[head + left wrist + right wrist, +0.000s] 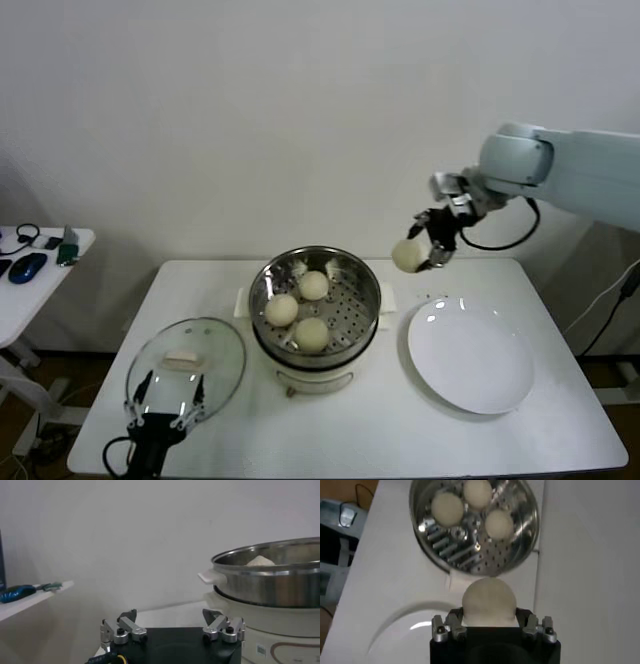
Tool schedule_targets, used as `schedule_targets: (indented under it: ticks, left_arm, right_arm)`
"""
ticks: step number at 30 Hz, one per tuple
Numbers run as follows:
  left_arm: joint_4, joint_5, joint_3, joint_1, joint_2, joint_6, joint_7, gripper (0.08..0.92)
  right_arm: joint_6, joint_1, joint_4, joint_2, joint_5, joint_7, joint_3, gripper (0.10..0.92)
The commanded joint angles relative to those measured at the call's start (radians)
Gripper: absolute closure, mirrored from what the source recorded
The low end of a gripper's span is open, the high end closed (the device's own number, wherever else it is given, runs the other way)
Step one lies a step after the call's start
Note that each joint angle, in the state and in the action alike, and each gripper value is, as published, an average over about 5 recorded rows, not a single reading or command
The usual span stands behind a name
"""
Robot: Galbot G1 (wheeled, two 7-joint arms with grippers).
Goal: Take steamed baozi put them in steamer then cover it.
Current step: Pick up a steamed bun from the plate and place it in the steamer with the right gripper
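Glass first, nearest you: the clear cover point(186, 367) with its cream bar handle lies flat on the table point(380, 440), your left gripper point(165, 408) spread wide and empty at its near edge. Beyond, the perforated steel steamer point(365, 295) holds three smooth baozi point(311, 334). Farthest, your right gripper point(428, 245) pinches a fourth bun point(407, 256) aloft, past the white plate point(470, 356).

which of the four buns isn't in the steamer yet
The round cream-white dough bun held in the right gripper, raised in the air; the other three lie in the shiny steel steamer basket.
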Motion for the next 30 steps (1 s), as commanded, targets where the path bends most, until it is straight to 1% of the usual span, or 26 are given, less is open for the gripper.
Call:
schedule_targets:
  ticks: [1, 8, 18, 30]
  left_arm:
    - [0.000, -0.005, -0.003, 0.001, 0.004, 0.000, 0.000, 0.177]
    - [-0.001, -0.018, -0.015, 0.001, 0.006, 0.002, 0.000, 0.177]
    - [-0.001, -0.024, -0.019, 0.001, 0.010, 0.003, 0.000, 0.177]
    - [0.003, -0.024, -0.019, 0.002, 0.011, 0.000, -0.002, 0.177]
  right_arm:
    - [-0.072, 0.011, 0.086, 0.218, 0.138, 0.090, -0.004, 0.331]
    - [-0.094, -0.186, -0.016, 0.327, 0.063, 0.130, 0.016, 0.330]
    - [-0.114, -0.320, -0.089, 0.334, -0.083, 0.158, 0.019, 0.330]
    - [-0.112, -0.374, -0.172, 0.356, -0.104, 0.171, 0.043, 0.330]
